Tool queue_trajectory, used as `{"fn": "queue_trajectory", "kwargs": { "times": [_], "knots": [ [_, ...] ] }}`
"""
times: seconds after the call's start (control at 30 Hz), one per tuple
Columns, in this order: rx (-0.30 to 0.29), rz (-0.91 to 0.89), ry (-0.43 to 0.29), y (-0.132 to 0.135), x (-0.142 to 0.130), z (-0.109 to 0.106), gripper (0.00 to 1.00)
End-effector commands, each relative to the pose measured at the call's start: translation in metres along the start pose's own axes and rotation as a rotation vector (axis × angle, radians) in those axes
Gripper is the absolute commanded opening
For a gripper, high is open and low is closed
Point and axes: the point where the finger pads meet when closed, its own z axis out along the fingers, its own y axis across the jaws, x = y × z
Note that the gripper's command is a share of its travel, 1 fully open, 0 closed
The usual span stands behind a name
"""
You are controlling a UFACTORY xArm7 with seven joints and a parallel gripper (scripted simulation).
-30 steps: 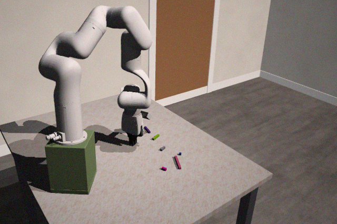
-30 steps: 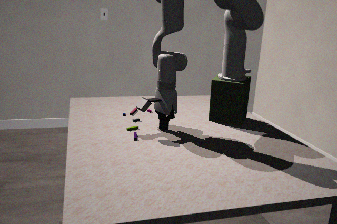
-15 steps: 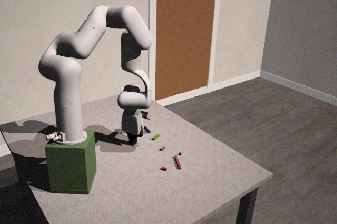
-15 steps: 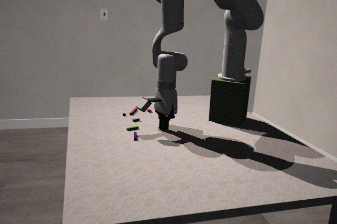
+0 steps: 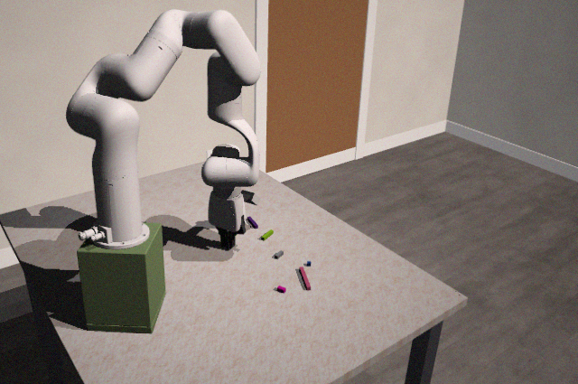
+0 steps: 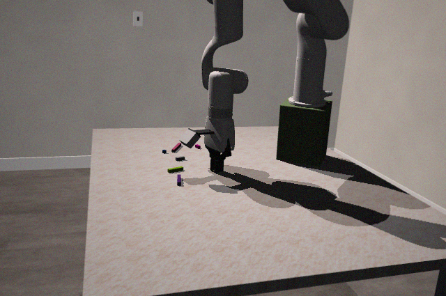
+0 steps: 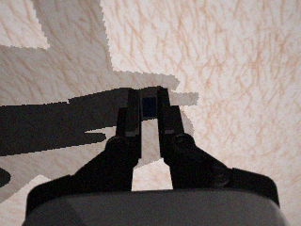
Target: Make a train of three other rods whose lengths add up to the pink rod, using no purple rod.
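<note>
My gripper stands upright with its fingertips down at the table, left of the rods. In the wrist view a small dark blue rod sits on the table between the fingertips, which stand slightly apart from it, so the gripper is narrowly open. The pink rod lies flat to the right. Around it lie a magenta rod, another blue rod, a grey rod, a lime rod and a purple rod. All of these lie apart from one another.
The arm's green base block stands at the table's left. The table's right edge runs beyond the rods. In the exterior view the gripper stands right of the lime rod and the purple rod.
</note>
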Motion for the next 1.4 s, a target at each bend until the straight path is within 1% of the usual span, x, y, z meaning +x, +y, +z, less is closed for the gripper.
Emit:
{"fn": "queue_trajectory", "kwargs": {
  "times": [0.0, 0.03, 0.07, 0.2, 0.23, 0.57, 0.7, 0.77, 0.87, 1.2, 1.27, 1.37],
  "knots": [
    [0.000, 0.000, 0.003, 0.000, 0.001, -0.001, 0.16],
    [0.000, 0.000, 0.003, 0.000, 0.001, -0.001, 0.16],
    [0.000, 0.000, 0.003, 0.000, 0.001, -0.001, 0.20],
    [0.000, 0.000, 0.003, 0.000, 0.001, -0.001, 0.20],
    [0.000, 0.000, 0.003, 0.000, 0.001, -0.001, 0.24],
    [0.000, 0.000, 0.003, 0.000, 0.001, -0.001, 0.24],
    [0.000, 0.000, 0.003, 0.000, 0.001, -0.007, 0.24],
    [0.000, 0.000, 0.003, 0.000, 0.001, -0.007, 0.24],
    [0.000, 0.000, 0.003, 0.000, 0.001, -0.020, 0.24],
    [0.000, 0.000, 0.003, 0.000, 0.001, -0.072, 0.24],
    [0.000, 0.000, 0.003, 0.000, 0.001, -0.079, 0.24],
    [0.000, 0.000, 0.003, 0.000, 0.001, -0.082, 0.24]
  ]
}}
